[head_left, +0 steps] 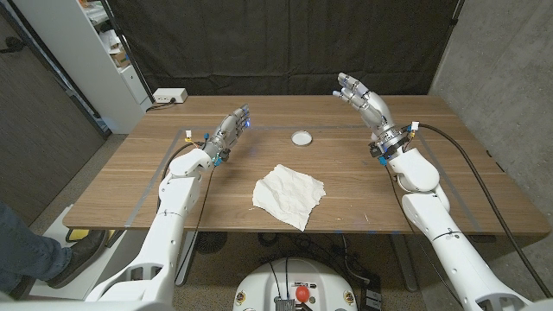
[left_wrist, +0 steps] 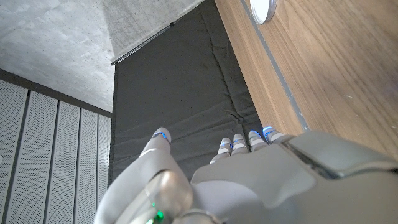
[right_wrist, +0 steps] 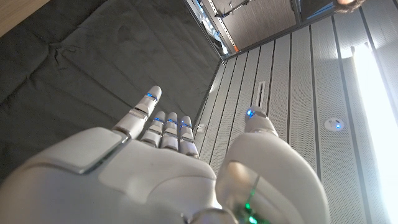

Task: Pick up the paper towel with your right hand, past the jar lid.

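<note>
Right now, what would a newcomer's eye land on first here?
The crumpled paper towel, white against the wooden table near its front edge. Then the right hand, raised open above the far right of the table, and the small white jar lid lying beyond the towel.

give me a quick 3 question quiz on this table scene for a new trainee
1. True or false: the right hand already holds the paper towel.
2. Which thing lies nearer the table's far edge? A) the paper towel B) the jar lid
3. Fill in the missing word: the left hand holds ______.

Key
1. False. The right hand is raised with its fingers apart, well away from the crumpled towel near the table's front edge.
2. B. The small white lid lies beyond the towel, about midway between the two hands.
3. Nothing. Its fingers are extended and it grips no object.
</note>
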You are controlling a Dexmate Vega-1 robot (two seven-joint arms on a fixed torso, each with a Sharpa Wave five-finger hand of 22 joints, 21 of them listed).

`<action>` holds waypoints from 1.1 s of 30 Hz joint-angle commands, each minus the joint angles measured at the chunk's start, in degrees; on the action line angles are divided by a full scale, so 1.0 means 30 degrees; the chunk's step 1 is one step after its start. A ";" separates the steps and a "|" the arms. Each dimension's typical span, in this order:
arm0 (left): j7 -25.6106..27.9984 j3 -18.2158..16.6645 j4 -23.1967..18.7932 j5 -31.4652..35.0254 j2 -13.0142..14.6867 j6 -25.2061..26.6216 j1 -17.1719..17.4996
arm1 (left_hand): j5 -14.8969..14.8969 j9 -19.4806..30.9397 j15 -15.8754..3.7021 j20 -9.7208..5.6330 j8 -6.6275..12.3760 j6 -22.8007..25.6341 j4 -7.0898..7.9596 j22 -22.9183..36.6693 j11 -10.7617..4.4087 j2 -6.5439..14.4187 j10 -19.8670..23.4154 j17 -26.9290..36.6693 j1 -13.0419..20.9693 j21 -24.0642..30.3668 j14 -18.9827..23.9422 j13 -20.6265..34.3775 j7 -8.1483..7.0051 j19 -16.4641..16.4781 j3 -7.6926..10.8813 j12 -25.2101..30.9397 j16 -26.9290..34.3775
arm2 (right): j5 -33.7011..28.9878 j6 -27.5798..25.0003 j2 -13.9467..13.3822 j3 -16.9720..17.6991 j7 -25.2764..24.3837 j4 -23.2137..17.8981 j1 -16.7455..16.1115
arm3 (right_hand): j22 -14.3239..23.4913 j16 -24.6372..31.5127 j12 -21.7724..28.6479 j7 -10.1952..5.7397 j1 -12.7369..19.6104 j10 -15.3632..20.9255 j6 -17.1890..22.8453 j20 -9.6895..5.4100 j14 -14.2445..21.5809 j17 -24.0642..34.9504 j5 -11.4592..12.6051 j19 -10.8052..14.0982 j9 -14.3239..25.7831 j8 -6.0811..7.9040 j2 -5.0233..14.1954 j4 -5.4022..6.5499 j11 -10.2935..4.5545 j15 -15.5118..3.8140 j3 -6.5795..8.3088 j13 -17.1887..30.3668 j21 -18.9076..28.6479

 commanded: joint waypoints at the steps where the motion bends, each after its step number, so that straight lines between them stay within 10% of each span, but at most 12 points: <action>1: 0.0019 -0.0002 0.0083 0.0061 0.0017 0.0024 -0.0058 | -0.0006 0.0061 0.0150 0.0073 0.0105 0.0070 -0.0111 0.0051 0.0050 0.0166 -0.0149 0.0088 0.0042 0.0021 -0.0591 0.0024 0.0034 -0.1554 -0.0009 0.0061 -0.0008 | -0.1841 0.0365 -0.0243 -0.0026 -0.0743 -0.0367 -0.0131 | 0.0034 0.0110 0.0097 -0.0105 0.0229 0.0166 0.0067 -0.0047 0.0150 0.0003 0.0091 0.0144 0.0077 0.0060 0.0017 -0.0117 -0.0045 0.0006 0.0023 0.0051 0.0103; 33: -0.0127 -0.0059 0.0713 0.0180 0.0116 -0.0097 -0.0452 | -0.0005 0.0060 0.0102 -0.0224 0.0104 0.0115 -0.0211 0.0045 0.0190 0.0237 -0.0151 0.0079 -0.0006 0.0048 -0.0589 0.0023 0.0079 -0.1592 -0.0054 0.0054 -0.0009 | -0.4323 0.1137 -0.0657 -0.0537 -0.1764 -0.0609 -0.0155 | 0.0036 0.0131 0.0088 -0.0174 0.0350 0.0330 0.0244 -0.0025 0.0255 -0.0029 0.0185 0.0064 0.0092 0.0092 0.0029 -0.0232 -0.0075 -0.0078 0.0024 0.0061 -0.0013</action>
